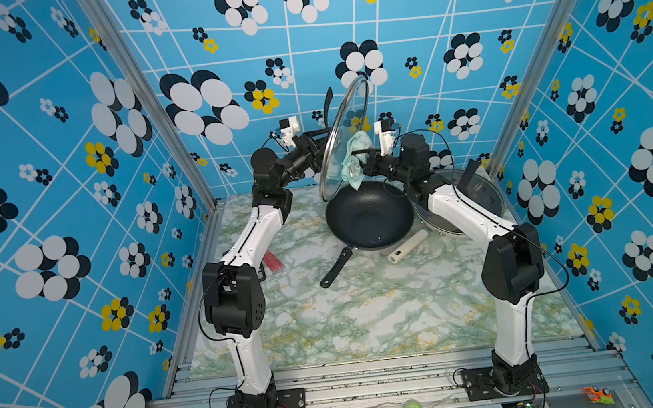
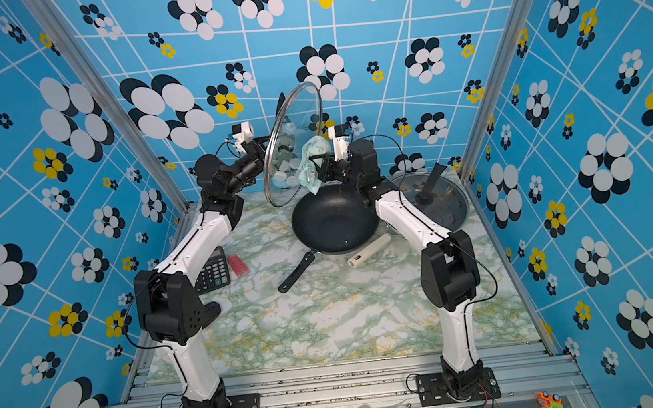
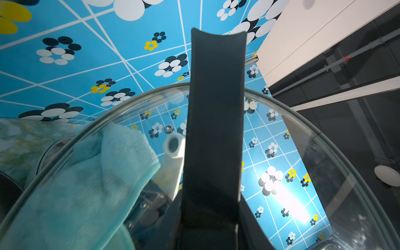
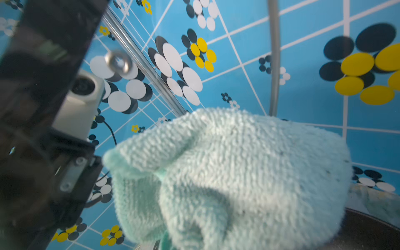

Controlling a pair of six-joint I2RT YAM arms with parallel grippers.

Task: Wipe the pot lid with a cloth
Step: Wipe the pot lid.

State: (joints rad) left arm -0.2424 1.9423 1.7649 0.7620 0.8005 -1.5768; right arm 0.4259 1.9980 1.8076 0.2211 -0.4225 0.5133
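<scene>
Within right gripper [image 1: 358, 156], cloth [image 1: 350, 169]

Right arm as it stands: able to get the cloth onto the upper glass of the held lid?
Probably yes. The left tool holds the lid on edge by its handle, so the glass facing the right tool is bare. The cloth looks pressed to the lower glass, nothing between.

This is looking like a robotics lab booth rather than a real kitchen: blue flower-printed panels [image 1: 44, 203] are closing in three sides on aluminium posts [image 1: 145, 96], and a marble-print tabletop [image 1: 370, 313] is serving as the counter. A left arm [image 1: 237, 244] and a right arm [image 1: 468, 214] are sitting bolted to a slotted aluminium rail [image 1: 378, 375]. A black pan [image 1: 368, 217] and a calculator [image 2: 213, 272] are lying on the tabletop, and bare ceiling pipes [image 3: 346, 59] are showing beyond the booth.
</scene>
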